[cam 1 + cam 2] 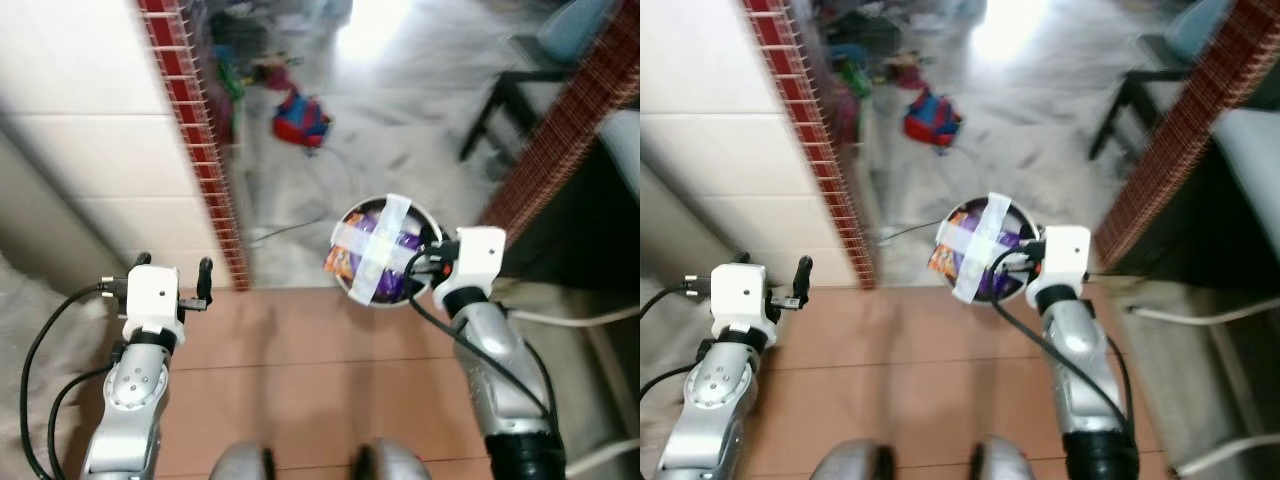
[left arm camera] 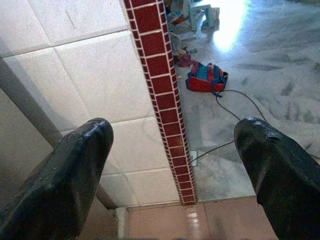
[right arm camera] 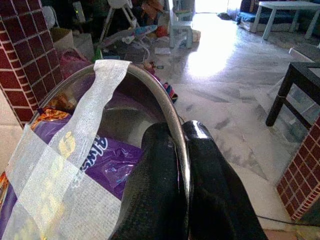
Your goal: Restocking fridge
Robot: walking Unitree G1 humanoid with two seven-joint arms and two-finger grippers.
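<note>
As no fridge is in sight, restocking is judged to be at the carrying stage, with delivery outstanding. The floor point(image 1: 300, 350) is terracotta tile low in frame, grey marble beyond, with a red-tiled pillar point(image 1: 200, 130) upper left. The right gripper point(image 3: 177, 165) pinches the rim of the taped bowl point(image 1: 385, 250) at centre, snack packets inside. The left gripper point(image 2: 172, 150) is spread wide, holding nothing.

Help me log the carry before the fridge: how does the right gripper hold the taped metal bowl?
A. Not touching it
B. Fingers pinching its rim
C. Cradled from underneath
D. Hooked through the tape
B: the right gripper has one black finger inside and one outside the rim of the metal bowl.
</note>
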